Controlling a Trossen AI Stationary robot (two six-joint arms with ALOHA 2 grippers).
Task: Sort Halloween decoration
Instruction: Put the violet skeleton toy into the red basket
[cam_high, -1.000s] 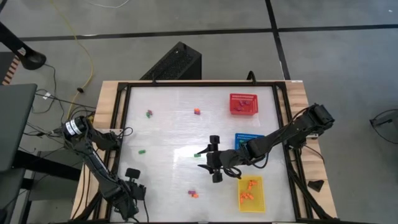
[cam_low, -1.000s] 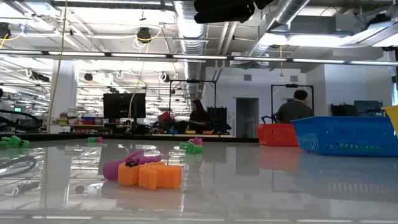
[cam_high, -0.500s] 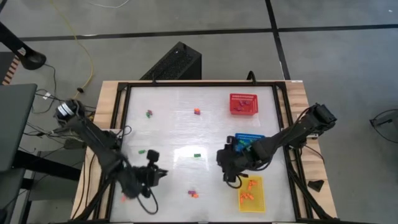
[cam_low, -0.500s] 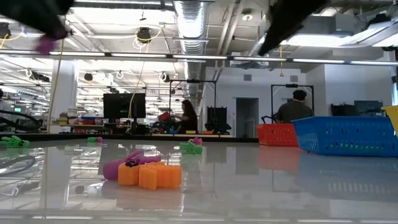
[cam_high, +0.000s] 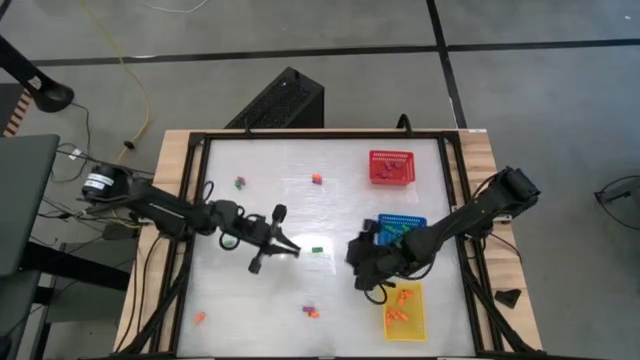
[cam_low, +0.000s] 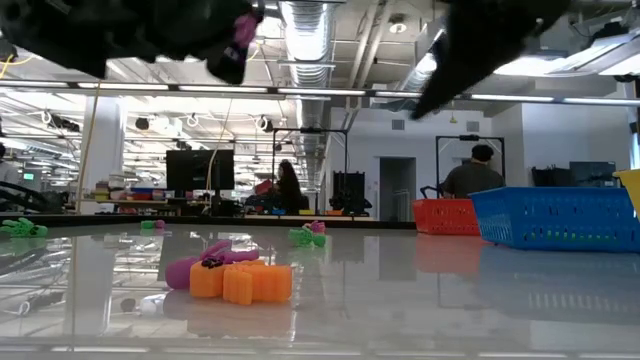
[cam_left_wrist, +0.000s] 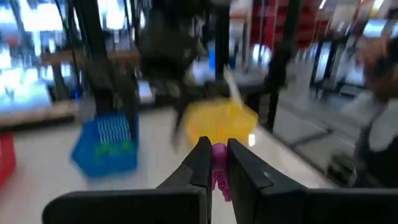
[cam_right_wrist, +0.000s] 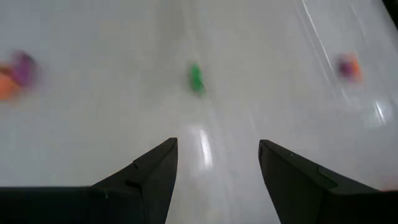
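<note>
Left gripper (cam_left_wrist: 214, 163): pinching purple trinket (cam_left_wrist: 219, 171) | yellow basket (cam_high: 404, 311): orange trinkets (cam_high: 398, 305)

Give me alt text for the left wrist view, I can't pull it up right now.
The left gripper is shut on a small purple trinket, held above the white table. Beyond it, blurred, are a yellow basket and a blue basket, with the edge of a red basket at one side.
</note>
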